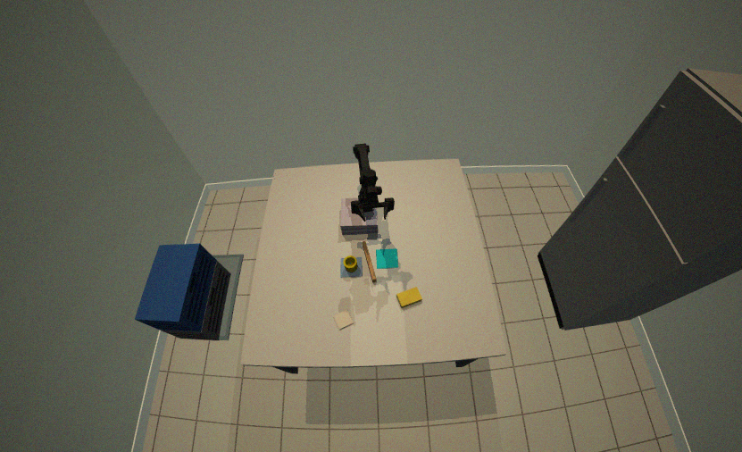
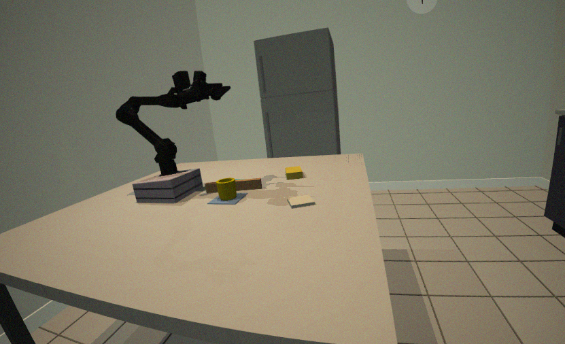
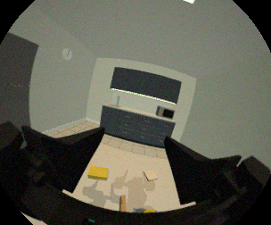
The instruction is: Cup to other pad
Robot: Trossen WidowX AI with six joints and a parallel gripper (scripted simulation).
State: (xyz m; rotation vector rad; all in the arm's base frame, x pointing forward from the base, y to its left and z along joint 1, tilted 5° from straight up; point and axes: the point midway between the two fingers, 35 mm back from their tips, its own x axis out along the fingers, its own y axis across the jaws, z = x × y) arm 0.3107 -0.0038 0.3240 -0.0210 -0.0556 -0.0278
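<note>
A yellow cup [image 1: 350, 268] [image 2: 226, 190] [image 3: 150, 212] stands upright on the blue-grey pad [image 1: 344, 273] [image 2: 241, 197] [image 3: 138, 210]. Marbles inside it cannot be made out. The teal pad [image 1: 387, 258] [image 3: 91, 220] lies on the other side of a brown bar and has nothing on it; in the exterior view it is mostly hidden behind the bar. My gripper [image 1: 374, 218] [image 2: 224, 92] [image 3: 135, 135] is wide open with nothing between the fingers. It is high above the table, well above the cup, and points roughly level, away from the base.
The brown bar [image 1: 369, 261] [image 2: 250, 184] [image 3: 123, 203] lies between the pads like a low wall. A yellow block [image 1: 409, 297] [image 2: 294, 173] [image 3: 98, 173] and a cream tile [image 1: 344, 320] [image 2: 300, 201] [image 3: 150, 175] lie farther from the arm's base. The arm stands on a layered block [image 1: 359, 230] [image 2: 156, 192].
</note>
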